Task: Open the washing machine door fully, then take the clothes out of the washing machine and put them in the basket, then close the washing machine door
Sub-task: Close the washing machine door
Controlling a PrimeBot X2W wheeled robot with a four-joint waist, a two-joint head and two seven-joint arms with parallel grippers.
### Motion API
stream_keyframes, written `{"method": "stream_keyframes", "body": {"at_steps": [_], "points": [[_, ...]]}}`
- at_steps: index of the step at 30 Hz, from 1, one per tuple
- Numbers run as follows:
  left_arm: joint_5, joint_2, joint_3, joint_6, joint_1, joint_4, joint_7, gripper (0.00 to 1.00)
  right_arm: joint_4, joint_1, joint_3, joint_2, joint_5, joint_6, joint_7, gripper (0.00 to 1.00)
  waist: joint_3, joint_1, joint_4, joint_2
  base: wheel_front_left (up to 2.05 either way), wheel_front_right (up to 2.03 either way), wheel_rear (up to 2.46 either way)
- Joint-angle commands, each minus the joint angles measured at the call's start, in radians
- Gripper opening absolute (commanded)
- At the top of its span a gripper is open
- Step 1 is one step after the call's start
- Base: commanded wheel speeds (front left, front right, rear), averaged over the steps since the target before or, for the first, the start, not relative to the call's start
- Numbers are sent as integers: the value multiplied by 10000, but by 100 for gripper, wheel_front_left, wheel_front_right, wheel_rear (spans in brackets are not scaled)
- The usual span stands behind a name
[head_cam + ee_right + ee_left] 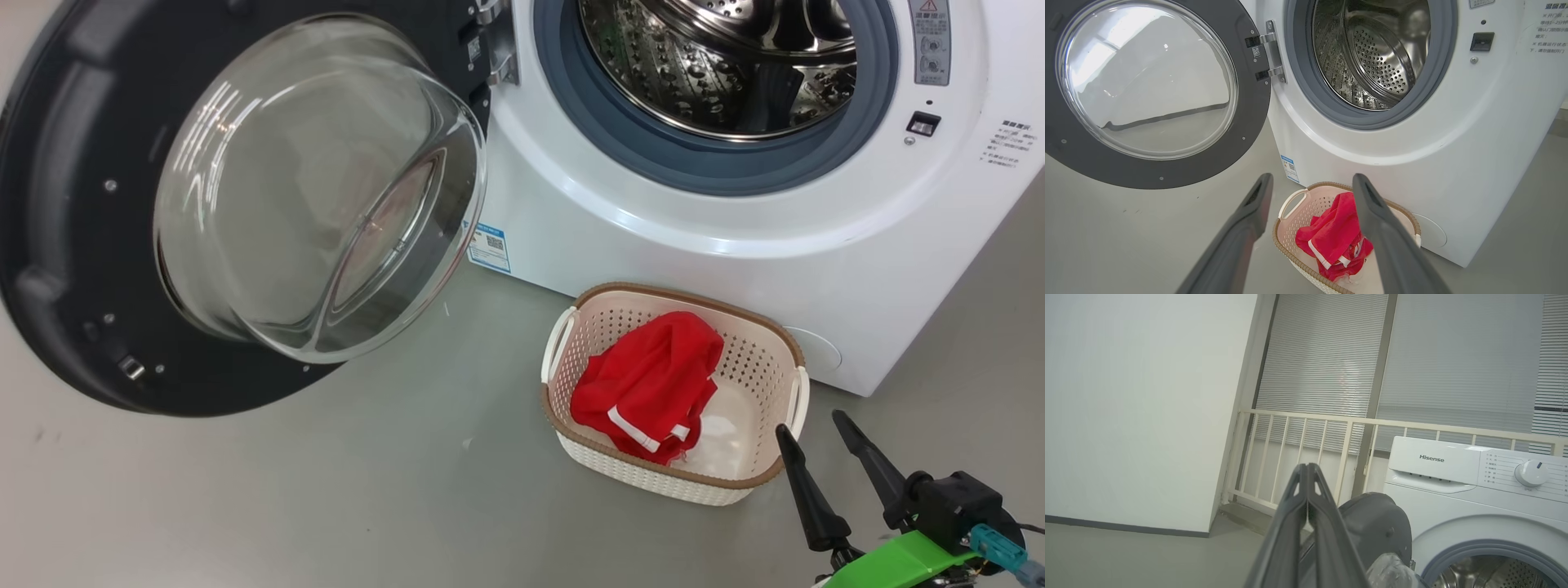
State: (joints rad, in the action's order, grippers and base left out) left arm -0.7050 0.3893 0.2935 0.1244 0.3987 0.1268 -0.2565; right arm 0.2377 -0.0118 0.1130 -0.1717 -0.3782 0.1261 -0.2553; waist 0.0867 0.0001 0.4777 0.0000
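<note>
While the washing machine door (pixel 73 245) stood swung wide at left, the left hand (pixel 1307 467) was pressed together, the clothes (pixel 653 380) lay in the basket (pixel 678 291) before the washing machine (pixel 620 237), and the right hand (pixel 812 422) hovered apart just right of the basket.

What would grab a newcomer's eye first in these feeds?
The bright red clothes heaped in the cream basket, right in front of the washing machine. Next, the washing machine door at the left, standing wide open with its glass bowl bulging toward the camera, beside the gleaming steel drum. The right gripper hangs by the basket's near right corner, fingers apart.
</note>
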Motion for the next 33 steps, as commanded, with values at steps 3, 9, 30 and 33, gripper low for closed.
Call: {"method": "stream_keyframes", "body": {"at_steps": [3,9,30,33], "points": [[-1071,1238,80,61,1192,1021,392,0,-278,31,170,-102,-21,46,-65,100,98,-1,-83,0,0,0,0],[-2651,2145,-542,62,2510,3181,1719,0,-319,24,159,-101,-13,46,-65,100,267,-1,-140,0,0,0,0],[-5616,2755,-1427,63,4698,7709,6983,0,-421,319,257,-350,33,46,-65,100,1187,-1,-578,0,0,0,0],[-5894,2687,-1558,63,4676,7558,7612,0,-427,350,226,-363,38,46,-65,100,1252,-1,-584,0,0,0,0]]}}
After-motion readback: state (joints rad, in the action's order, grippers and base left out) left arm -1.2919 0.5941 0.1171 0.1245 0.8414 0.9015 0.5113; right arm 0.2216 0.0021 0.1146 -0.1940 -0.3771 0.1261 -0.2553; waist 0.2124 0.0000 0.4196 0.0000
